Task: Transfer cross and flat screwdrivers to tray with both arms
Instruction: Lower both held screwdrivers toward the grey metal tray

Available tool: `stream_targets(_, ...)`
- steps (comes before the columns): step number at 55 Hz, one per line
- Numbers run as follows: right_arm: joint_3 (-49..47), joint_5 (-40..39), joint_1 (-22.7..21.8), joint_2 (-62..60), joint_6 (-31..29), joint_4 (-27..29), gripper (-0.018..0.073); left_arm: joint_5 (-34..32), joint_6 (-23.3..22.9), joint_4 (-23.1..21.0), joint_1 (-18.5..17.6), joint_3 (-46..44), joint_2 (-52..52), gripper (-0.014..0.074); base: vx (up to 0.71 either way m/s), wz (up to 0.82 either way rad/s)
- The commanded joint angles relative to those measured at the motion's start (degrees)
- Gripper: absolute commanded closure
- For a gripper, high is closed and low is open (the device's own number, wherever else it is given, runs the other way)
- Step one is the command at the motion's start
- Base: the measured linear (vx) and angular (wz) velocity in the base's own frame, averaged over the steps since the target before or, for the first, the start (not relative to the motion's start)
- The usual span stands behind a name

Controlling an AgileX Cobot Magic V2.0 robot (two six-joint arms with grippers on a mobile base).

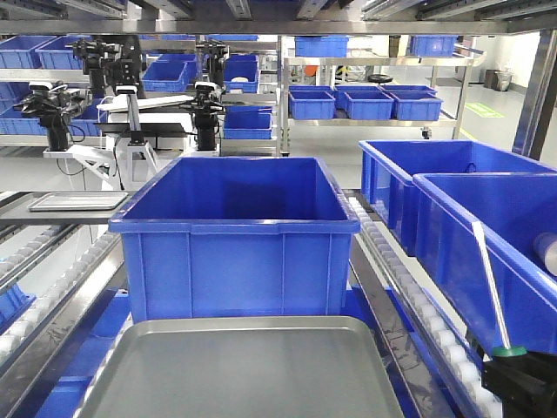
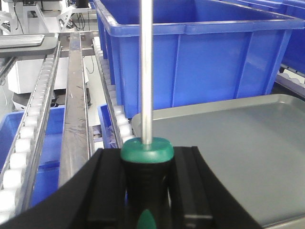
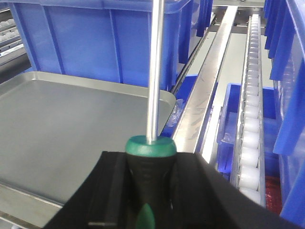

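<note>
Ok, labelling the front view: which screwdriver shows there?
The screwdriver in the right claw, shaft slanting at lower right; the other screwdriver, in the left claw, is outside that view.

Tray point(image 1: 244, 370) floor: left bare, open from above.
Far side: closed off by a deep blue crate point(image 1: 235, 252) set just behind the rim.
Left flank: bounded by the left roller rail point(image 2: 33, 129) and a steel beam point(image 2: 76, 109).
Right flank: hemmed by the right roller rail point(image 3: 250, 119), along which side crates point(image 1: 487, 244) are stood.
</note>
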Motion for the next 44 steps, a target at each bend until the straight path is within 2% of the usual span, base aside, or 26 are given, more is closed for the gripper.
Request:
stream_targets(1, -1.73, -5.18, -0.06, -0.29, -0.37, 1.15, 0.0567, -5.32, 0.0, -0.83, -0.23, -1.96, -0.11, 0.0596, 0.0, 0.0)
stream_targets(10, -1.73, -8.91, 0.0, 1.35, -1.48, 3.2, 0.0567, -12.14, -0.06, -2.39, -0.23, -1.96, 2.11, 0.0596, 0.0, 0.0)
stream_targets(15, -2.24, -9.2, 0.04, 4.61, -5.1, 7.78, 0.0567, -15.01, 0.01, -2.39, -1.09, -1.96, 5.54, 0.0596, 0.0, 0.0)
stream_targets(20, -4.1, -7.08, 0.76, 9.11, -11.69, 14.45, 0.0567, -17.89, 0.01, -2.39, -4.74, -1.96, 10.33, 0.0596, 0.0, 0.0)
stream_targets(26, -7.19, -9.44, 6.65, 15.44, -20.75, 22.8, 0.0567, -25.03, -0.13, -2.39, -10.52, -2.45, 16.54, 0.0596, 0.0, 0.0)
stream_targets(32, -10.33, -15.16, 13.46, 23.13, -26.65, 29.37, 0.0567, -27.38, -0.23, -2.39, -14.83, -6.41, 24.33, 0.0596, 0.0, 0.0)
stream_targets(37, -13.08, -18.22, 18.53, 28.67, -30.03, 32.63, 0.0564, -26.97, -0.23, -2.39, -16.37, -11.23, 30.78, 0.0595, 0.0, 0.0)
stream_targets(44, -15.41, -23.63, 21.65, 34.7, -32.51, 32.93, 0.0554, -23.17, -2.26, -2.39, -16.71, -16.28, 37.68, 0.0592, 0.0, 0.0)
